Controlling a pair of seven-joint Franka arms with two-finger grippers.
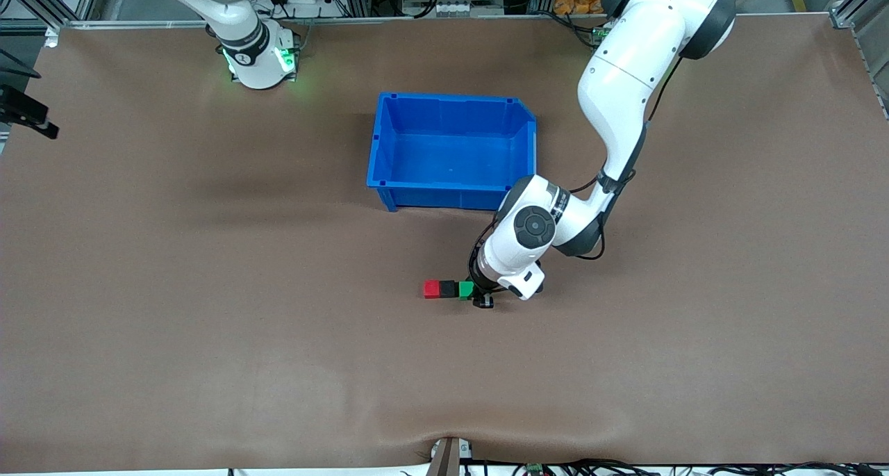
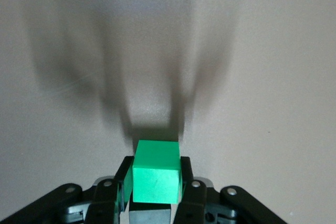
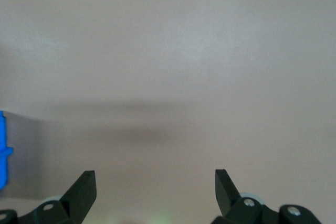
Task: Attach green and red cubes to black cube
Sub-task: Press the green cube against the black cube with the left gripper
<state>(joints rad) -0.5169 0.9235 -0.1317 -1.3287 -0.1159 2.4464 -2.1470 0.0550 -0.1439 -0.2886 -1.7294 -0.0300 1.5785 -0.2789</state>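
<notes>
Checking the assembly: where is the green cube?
Clamped in the left gripper, the green cube sits against the black cube, nearer the front camera than the blue bin.

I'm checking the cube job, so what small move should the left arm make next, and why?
Probably open the left gripper and lift away: its fingers are shut on the green cube, which already sits against the black cube, with the red cube beside that.

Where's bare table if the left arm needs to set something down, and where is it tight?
Bare: the table nearer the camera than the cube row, and toward the right arm's end. Tight: the left gripper is shut on the green cube, beside the black cube and red cube, with the blue bin farther back.
</notes>
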